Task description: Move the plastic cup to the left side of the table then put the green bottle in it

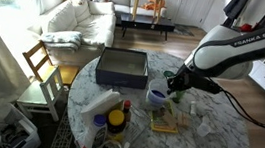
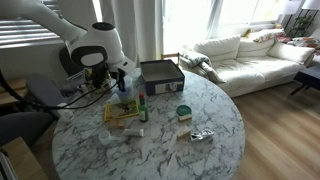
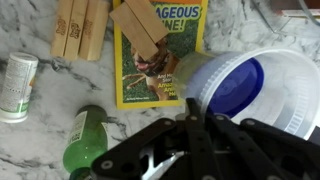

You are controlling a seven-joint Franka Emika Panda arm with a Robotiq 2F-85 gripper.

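The plastic cup [image 3: 240, 85], whitish with a blue inside, fills the right of the wrist view and shows in an exterior view [image 1: 157, 95]. My gripper [image 3: 200, 108] sits at its near rim, its fingers close together on the cup wall. In both exterior views the gripper [image 1: 176, 85] [image 2: 122, 83] is low over the round marble table [image 1: 215, 144] [image 2: 190, 155]. The green bottle [image 3: 85, 140] stands on the table just left of the gripper, apart from the cup.
A yellow magazine [image 3: 160, 50] with wooden blocks [image 3: 82, 28] lies beyond the cup. A small white bottle [image 3: 18, 85] is at the left. A dark box [image 1: 123, 68], a green bottle with red cap [image 1: 125, 111] and a green-lidded jar [image 2: 183, 112] share the table.
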